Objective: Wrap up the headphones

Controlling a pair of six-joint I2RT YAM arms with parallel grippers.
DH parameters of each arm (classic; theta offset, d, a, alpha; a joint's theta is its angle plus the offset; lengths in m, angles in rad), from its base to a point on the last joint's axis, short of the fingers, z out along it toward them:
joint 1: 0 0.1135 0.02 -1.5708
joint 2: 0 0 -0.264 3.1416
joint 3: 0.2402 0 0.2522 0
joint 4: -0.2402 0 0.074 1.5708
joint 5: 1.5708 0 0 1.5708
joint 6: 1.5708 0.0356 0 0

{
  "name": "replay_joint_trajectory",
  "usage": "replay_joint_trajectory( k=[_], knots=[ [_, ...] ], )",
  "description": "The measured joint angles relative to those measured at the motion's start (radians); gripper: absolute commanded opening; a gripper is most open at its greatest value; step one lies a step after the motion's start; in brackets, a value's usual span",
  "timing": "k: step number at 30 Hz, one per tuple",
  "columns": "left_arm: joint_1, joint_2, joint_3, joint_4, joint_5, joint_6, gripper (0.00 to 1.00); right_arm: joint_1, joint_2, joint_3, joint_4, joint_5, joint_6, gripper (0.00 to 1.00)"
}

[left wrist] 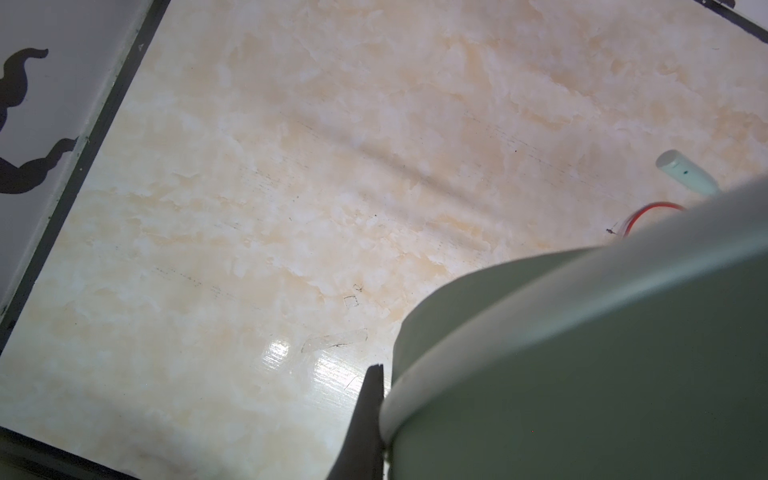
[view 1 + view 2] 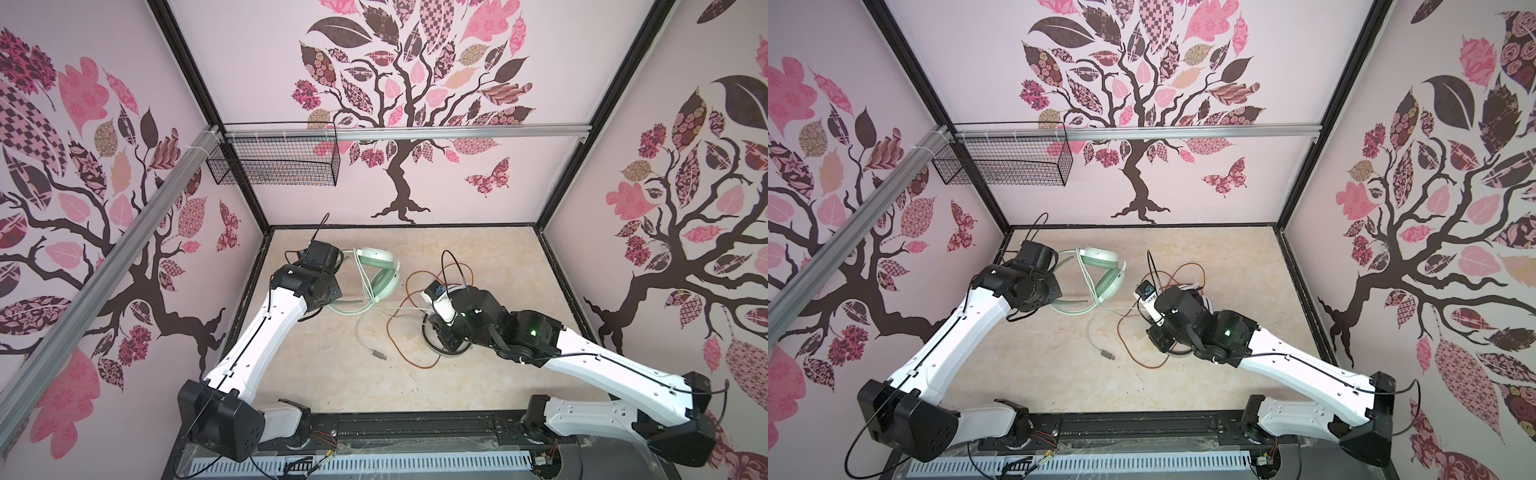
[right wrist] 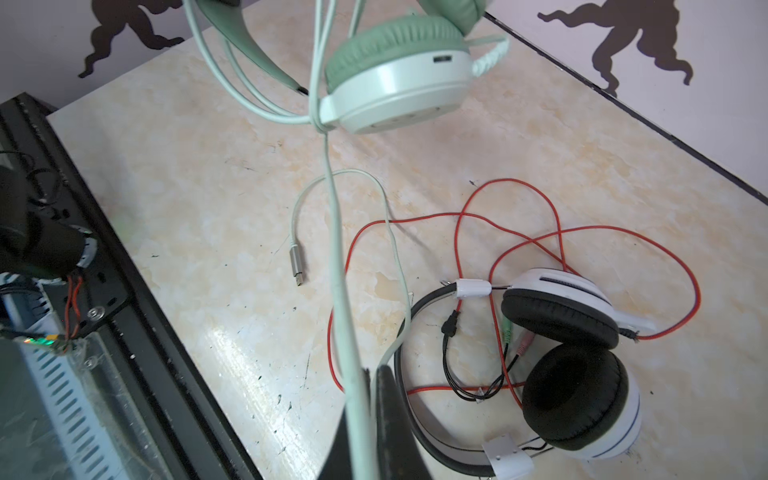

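- In both top views the mint-green headset sits at the far left of the desk, beside the left arm's wrist.
- The left gripper is at the headset's headband; how its jaws stand cannot be made out from up here.
- The pale green cable trails toward the middle of the desk and ends in a USB plug lying flat.
- The right gripper points down over the white and black headset, which the arm mostly hides. The orange-red cable loops loosely around it.
- A wire basket hangs on the back rail, well apart from everything on the desk.
- Left wrist view: a broad mint-green part of the headset fills one corner, pressed against the one dark finger that shows. The left gripper is closed on it.
- Right wrist view: the right gripper is clamped on the pale green cable, which runs taut from between the jaws up to the mint-green earcup.
- Below lies the white and black headset, pads facing up, with the orange-red cable tangled over it.
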Motion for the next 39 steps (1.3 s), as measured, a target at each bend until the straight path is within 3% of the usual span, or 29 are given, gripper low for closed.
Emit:
replay_joint_trajectory(
  k=[10, 17, 22, 30, 39],
  knots=[
    [-0.148, 0.109, 0.002, -0.018, -0.099, -0.003, 0.0, 0.029, 0.115, 0.14, -0.109, -0.023, -0.097, 0.0],
    [-0.264, 0.102, 0.011, -0.058, -0.15, 0.05, 0.0, 0.029, 0.213, 0.296, -0.148, 0.16, -0.171, 0.0],
    [-0.315, 0.034, -0.007, -0.097, -0.154, 0.105, 0.0, 0.03, 0.269, 0.311, -0.148, 0.298, -0.189, 0.0],
    [-0.326, -0.147, -0.057, -0.116, -0.034, 0.207, 0.0, 0.031, 0.289, 0.31, -0.107, 0.422, -0.231, 0.0],
    [-0.325, -0.177, -0.126, -0.077, 0.22, 0.278, 0.0, 0.039, 0.309, 0.312, -0.006, 0.333, -0.285, 0.0]
  ],
)
